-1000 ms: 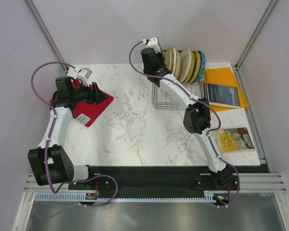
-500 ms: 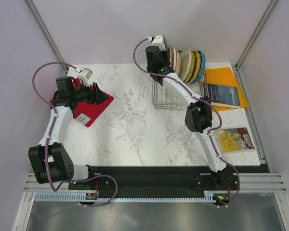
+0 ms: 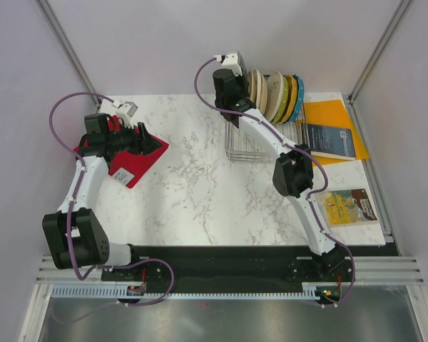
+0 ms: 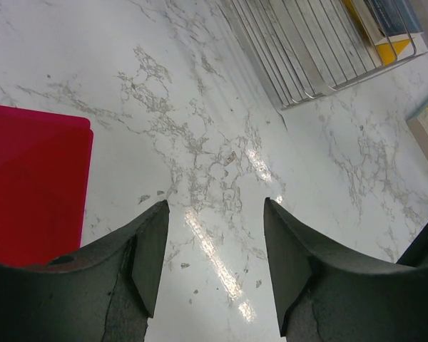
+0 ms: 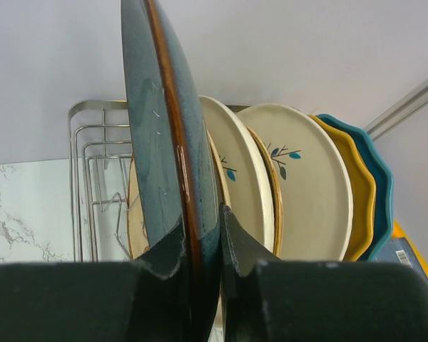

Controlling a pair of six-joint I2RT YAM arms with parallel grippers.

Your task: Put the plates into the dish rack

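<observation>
My right gripper is shut on the rim of the dark teal-grey plate and holds it upright over the dish rack, just left of the plates standing there. Two cream plates with branch drawings stand in the rack, with another cream plate partly hidden behind the held one. In the top view the right gripper is at the rack's far end beside the plate row. My left gripper is open and empty above bare marble, at the red mat's edge.
A yellow plate and a teal scalloped plate stand at the row's right end. An orange envelope, a dark book and a yellow booklet lie right of the rack. The rack's near slots hold nothing.
My right gripper has moved with the dark plate up and toward the far end of the rack, closer to the standing plates. The left arm has not moved.
</observation>
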